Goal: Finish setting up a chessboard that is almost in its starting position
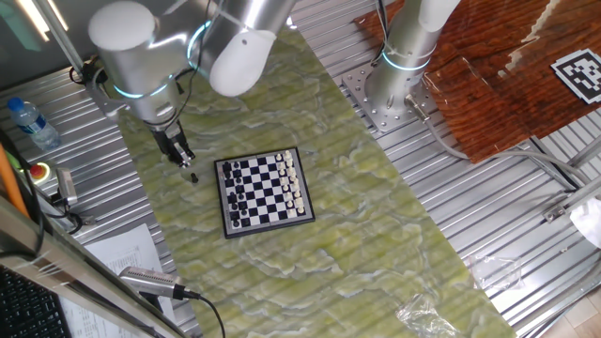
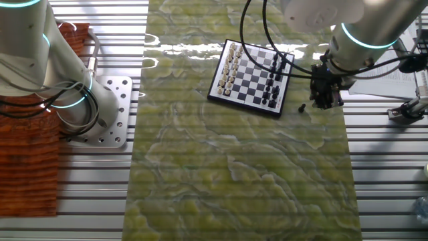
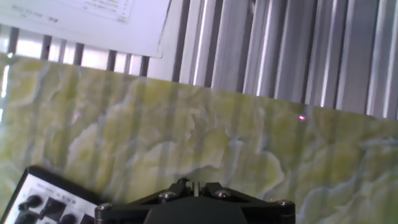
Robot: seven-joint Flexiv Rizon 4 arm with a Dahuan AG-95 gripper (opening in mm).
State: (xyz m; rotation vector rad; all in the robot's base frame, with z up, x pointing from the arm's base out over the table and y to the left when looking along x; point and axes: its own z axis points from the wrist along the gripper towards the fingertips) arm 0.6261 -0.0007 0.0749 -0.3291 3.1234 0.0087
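The chessboard [image 1: 266, 190] lies on the green marbled mat, with black pieces along its left edge and white pieces along its right. It also shows in the other fixed view [image 2: 253, 75], and its corner shows in the hand view [image 3: 38, 188]. One small black piece [image 1: 193, 176] stands on the mat just off the board's black side [image 2: 301, 107]. My gripper [image 1: 185, 160] hangs a little beyond that piece, off the board [image 2: 322, 103]. In the hand view the fingertips [image 3: 196, 183] sit close together with nothing seen between them.
A second arm's base [image 1: 394, 84] stands at the back beside a brown wooden board [image 1: 507, 66]. A water bottle [image 1: 28, 122], a red button [image 1: 39, 172] and papers [image 1: 122, 249] lie left of the mat. Crumpled plastic [image 1: 423, 310] lies at the mat's near end.
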